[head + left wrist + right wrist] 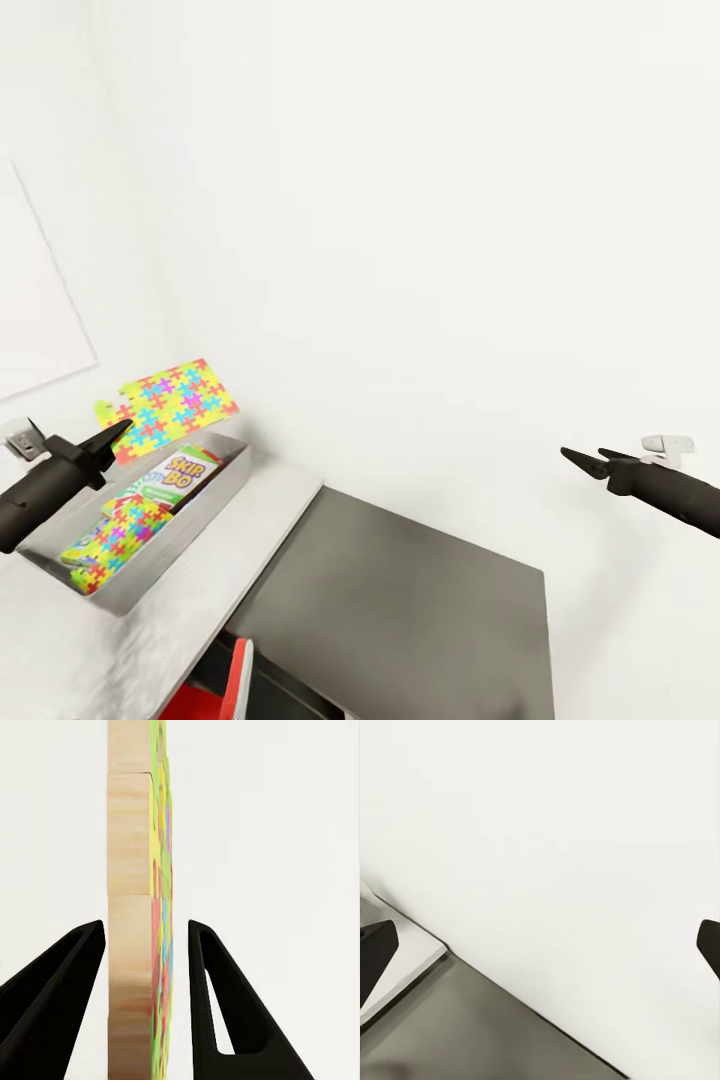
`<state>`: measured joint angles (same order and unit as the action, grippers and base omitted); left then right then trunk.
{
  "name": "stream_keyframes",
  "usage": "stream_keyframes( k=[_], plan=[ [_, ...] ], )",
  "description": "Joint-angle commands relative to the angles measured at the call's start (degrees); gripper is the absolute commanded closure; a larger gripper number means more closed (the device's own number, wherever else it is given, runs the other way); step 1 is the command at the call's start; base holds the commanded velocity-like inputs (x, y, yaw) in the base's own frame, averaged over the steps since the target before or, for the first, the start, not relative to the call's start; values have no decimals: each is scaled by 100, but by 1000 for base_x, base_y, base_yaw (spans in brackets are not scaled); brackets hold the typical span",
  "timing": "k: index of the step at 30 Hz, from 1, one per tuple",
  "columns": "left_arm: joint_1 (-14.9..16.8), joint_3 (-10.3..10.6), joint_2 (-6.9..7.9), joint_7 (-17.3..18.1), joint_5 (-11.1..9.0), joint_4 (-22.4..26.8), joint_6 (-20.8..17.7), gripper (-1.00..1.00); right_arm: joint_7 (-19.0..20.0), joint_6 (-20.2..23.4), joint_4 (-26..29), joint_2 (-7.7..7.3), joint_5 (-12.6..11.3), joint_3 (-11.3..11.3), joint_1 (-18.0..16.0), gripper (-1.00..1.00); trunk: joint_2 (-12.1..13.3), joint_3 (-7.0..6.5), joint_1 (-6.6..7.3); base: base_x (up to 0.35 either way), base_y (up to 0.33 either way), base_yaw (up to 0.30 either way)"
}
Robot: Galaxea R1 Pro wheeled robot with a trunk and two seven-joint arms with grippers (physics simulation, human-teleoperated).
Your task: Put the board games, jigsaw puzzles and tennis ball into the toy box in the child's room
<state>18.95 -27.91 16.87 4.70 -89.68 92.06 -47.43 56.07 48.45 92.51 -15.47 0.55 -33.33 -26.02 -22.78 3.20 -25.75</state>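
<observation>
Currently on a jigsaw step — left gripper [112, 434] pinches the jigsaw puzzle [170, 402] by its edge, held above the toy box [215, 490], which already holds a Skip-Bo game [180, 478] and another puzzle [115, 540]. Next: lower, release inside. Right gripper [585, 461] idle, fingers spread, empty.

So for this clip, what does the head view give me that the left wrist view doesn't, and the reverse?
Head view alone: the toy box on the white table, a Skip-Bo game and another puzzle inside it, and the right pincer hanging open. Left wrist view alone: the held jigsaw puzzle edge-on, with its wooden backing, between the fingers. Both share: that puzzle in the left pincer against the white wall.
</observation>
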Motion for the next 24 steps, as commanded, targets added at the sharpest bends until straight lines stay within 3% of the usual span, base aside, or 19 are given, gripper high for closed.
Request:
stream_keyframes(
  k=[1, 15, 20, 23, 24],
  plan=[
    [-12, -26, 8, 31, -16, -4, -28, 100, 27, 42, 4, 0, 6, -6, -8, -100, -14, 14, -3, -53, 209, 0],
    [-49, -48, 23, 14, -93, -6, -28, 100, 27, 35, 4, 1, 6, -6, -8, -100, -14, 14, -3, -37, 66, 0],
    [-69, -48, 25, -1, -92, -6, -24, 100, 26, -323, 4, 2, 6, -16, -8, -100, -14, 14, -3, -30, 36, 0],
    [-65, -50, 17, -176, -99, -28, -14, 100, 42, -385, 4, 0, 6, -20, -8, -100, -14, 14, -3, -7, 8, 0],
    [27, -26, 4, -404, -96, -75, 19, 100, 54, -399, 4, 2, 6, -10, -8, -100, -14, 14, -3, -1, 2, 0]
  ],
)
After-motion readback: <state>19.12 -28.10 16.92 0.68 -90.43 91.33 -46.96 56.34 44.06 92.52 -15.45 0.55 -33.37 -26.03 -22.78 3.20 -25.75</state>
